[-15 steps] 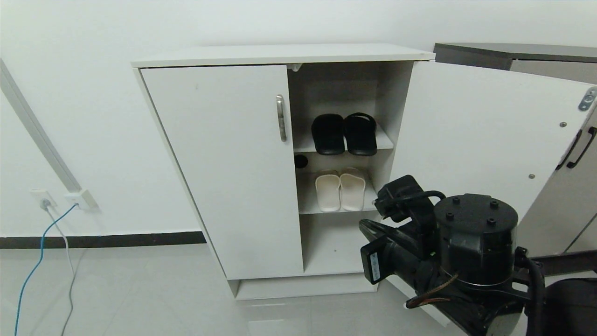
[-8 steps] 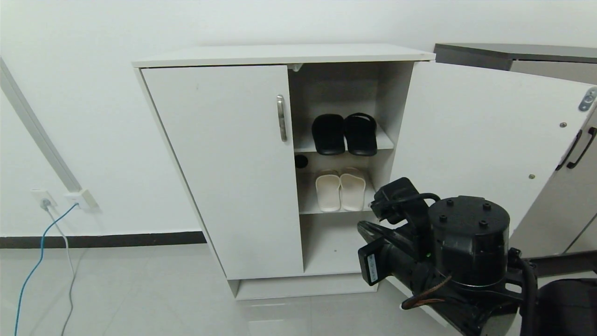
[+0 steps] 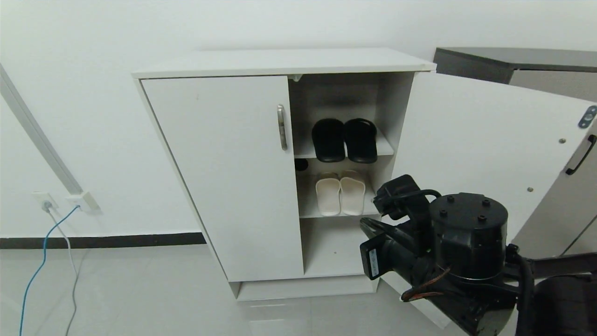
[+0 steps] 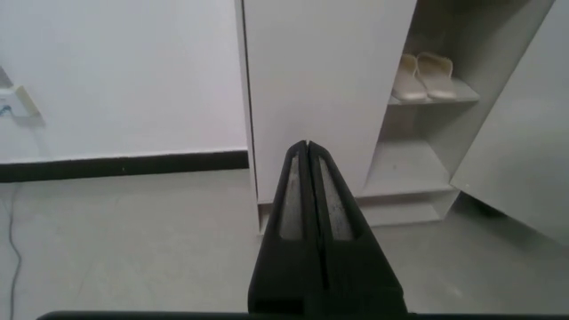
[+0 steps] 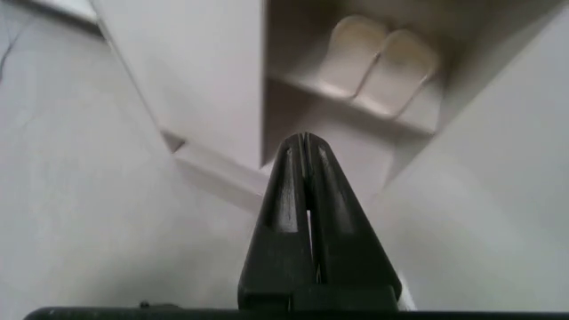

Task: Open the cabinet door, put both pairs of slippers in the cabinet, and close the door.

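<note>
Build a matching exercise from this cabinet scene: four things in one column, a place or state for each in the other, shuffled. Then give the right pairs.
Things
1. black slippers
2. white slippers
3. left door
4. right door

Places and states
A. swung open
B. on the upper shelf
C. shut
D. on the middle shelf

Pairs: 1-B, 2-D, 3-C, 4-A
</note>
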`<state>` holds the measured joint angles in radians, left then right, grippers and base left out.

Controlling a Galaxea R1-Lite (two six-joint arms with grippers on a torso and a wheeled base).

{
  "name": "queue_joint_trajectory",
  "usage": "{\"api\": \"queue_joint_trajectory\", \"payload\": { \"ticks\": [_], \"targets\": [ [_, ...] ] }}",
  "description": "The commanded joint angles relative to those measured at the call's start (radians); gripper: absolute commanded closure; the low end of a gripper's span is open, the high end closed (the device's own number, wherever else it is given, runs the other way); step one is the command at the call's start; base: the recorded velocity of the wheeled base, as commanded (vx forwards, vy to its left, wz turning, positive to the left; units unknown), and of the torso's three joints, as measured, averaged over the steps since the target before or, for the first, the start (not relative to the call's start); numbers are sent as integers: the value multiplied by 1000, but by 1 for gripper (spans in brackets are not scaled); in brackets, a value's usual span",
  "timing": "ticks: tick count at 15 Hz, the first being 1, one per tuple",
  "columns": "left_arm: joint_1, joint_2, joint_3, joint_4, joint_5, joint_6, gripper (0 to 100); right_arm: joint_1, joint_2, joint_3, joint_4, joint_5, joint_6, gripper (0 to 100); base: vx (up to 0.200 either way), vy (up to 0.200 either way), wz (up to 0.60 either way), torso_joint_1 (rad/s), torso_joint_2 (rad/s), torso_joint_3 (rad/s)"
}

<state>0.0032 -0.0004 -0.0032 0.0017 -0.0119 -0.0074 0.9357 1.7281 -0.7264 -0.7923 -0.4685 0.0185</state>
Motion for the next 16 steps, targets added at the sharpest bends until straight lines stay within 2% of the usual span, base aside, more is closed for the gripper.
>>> {"api": "queue_joint_trajectory", "payload": {
  "ticks": [1, 8, 16],
  "targets": [
    [0, 0, 0, 0, 0, 0, 100, 3, 1, 1, -1, 1, 0, 100, 0, 0, 0, 41, -515, -373],
    [0, 0, 0, 0, 0, 0, 100, 2, 1, 4, -2, 1, -14, 100, 0, 0, 0, 89, -465, -357],
    [0, 0, 0, 0, 0, -2, 100, 2, -2, 4, -2, 1, -14, 100, 0, 0, 0, 163, -483, -325]
  ]
}}
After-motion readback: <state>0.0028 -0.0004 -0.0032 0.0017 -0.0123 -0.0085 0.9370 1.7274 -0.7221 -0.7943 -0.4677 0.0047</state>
